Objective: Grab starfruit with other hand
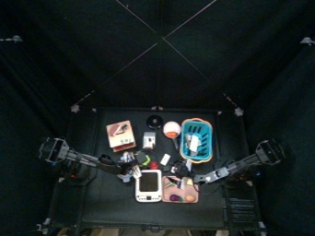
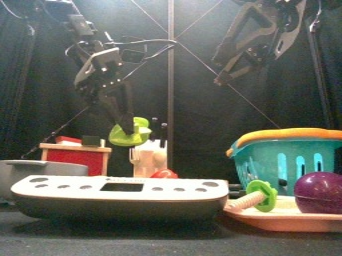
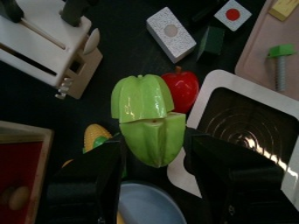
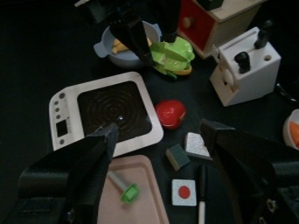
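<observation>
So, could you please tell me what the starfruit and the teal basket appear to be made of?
The starfruit, held in the left pincer, looks like molded plastic: uniform green, glossy highlights, a clean seam across it. The teal basket also seems to be plastic, with slotted walls and an orange rim.

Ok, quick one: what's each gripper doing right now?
Left gripper: closed on the green starfruit, held above the table.
Right gripper: open, holding nothing, raised on the other side.
</observation>
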Controlling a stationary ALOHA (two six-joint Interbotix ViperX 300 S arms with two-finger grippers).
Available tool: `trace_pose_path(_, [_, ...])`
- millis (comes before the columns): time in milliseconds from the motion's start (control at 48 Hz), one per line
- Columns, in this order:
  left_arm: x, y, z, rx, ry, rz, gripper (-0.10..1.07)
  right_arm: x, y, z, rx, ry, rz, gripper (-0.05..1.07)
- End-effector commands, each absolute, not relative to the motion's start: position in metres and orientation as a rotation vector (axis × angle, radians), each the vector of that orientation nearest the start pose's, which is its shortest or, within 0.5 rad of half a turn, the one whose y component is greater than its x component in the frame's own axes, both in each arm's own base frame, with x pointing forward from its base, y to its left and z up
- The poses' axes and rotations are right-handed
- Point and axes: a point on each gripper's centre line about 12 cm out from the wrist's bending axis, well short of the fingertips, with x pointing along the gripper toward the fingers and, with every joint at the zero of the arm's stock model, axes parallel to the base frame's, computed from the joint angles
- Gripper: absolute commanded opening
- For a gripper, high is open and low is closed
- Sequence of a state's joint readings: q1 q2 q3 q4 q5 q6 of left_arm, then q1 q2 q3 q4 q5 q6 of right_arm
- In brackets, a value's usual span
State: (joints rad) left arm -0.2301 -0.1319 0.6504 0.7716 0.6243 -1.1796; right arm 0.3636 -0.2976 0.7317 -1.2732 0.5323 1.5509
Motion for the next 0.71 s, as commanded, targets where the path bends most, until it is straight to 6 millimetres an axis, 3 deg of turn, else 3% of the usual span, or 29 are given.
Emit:
trace_pose_path(0, [0.342, -0.032, 0.203, -0.158, 0.839, 0.395, 0.60, 0.329, 0.065, 0.258, 0.091, 0.486, -0.187, 1.04])
trace_pose_path(83, [0.347, -0.051, 0.215, -0.067, 0.777, 0.298, 0.50, 0.334, 0.065, 0.269, 0.107, 0.446, -0.107, 1.04])
trace_pose_path(208, [0.346, -0.078, 0.234, 0.128, 0.653, 0.125, 0.50, 0.340, 0.052, 0.282, 0.084, 0.384, -0.034, 1.04])
trace_pose_path(688, [0.356, -0.080, 0.238, 0.234, 0.606, 0.108, 0.50, 0.396, 0.024, 0.263, 0.074, 0.420, 0.019, 1.04])
